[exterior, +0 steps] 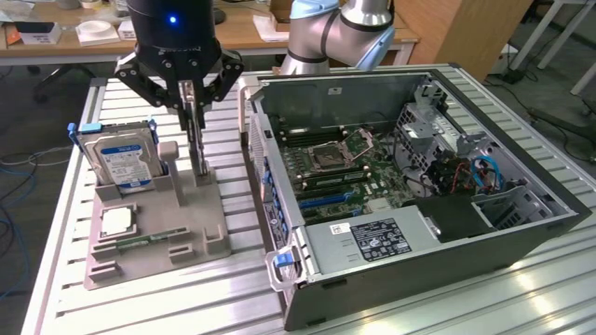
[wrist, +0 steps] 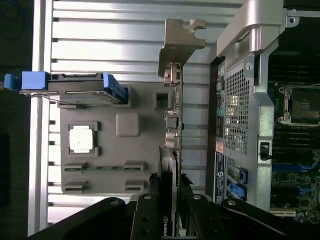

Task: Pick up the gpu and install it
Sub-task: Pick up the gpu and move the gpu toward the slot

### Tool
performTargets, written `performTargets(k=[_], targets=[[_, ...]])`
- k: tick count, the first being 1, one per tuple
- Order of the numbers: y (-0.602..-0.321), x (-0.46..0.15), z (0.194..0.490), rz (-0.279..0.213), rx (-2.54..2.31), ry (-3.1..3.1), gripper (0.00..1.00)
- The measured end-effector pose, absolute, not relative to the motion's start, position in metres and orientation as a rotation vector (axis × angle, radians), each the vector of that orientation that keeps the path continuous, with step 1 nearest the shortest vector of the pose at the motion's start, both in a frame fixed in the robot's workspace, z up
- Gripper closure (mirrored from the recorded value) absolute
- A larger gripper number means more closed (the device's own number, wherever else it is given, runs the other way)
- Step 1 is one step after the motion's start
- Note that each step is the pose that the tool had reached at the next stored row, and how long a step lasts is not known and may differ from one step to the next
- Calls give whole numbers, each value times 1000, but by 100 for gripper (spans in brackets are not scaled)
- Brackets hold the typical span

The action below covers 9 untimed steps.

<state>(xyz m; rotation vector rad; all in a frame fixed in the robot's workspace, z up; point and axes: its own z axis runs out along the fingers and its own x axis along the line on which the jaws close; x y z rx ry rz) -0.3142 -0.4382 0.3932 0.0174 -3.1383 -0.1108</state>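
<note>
The gpu (exterior: 199, 159) hangs edge-on as a thin upright card, and my gripper (exterior: 191, 129) is shut on its top edge. Its lower end is right at the back part of the grey holder tray (exterior: 200, 223); I cannot tell whether they touch. In the wrist view the gpu (wrist: 175, 115) runs as a narrow strip away from my gripper (wrist: 170, 202), ending in its silver bracket (wrist: 182, 37). The open computer case (exterior: 521, 241) stands on the exterior view's right, with its motherboard (exterior: 345, 167) exposed.
The tray also holds an upright blue-labelled hard drive (exterior: 119, 157), a processor chip (exterior: 116, 221) and a memory stick (exterior: 139, 242). The case's near wall (wrist: 240, 110) is close beside the card. Everything sits on a slatted aluminium table (exterior: 233, 293). A desk stands behind.
</note>
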Motion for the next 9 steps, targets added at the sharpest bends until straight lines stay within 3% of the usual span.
performTargets(k=[9], targets=[[-438, -314, 398, -111, 17, -3138, 74]])
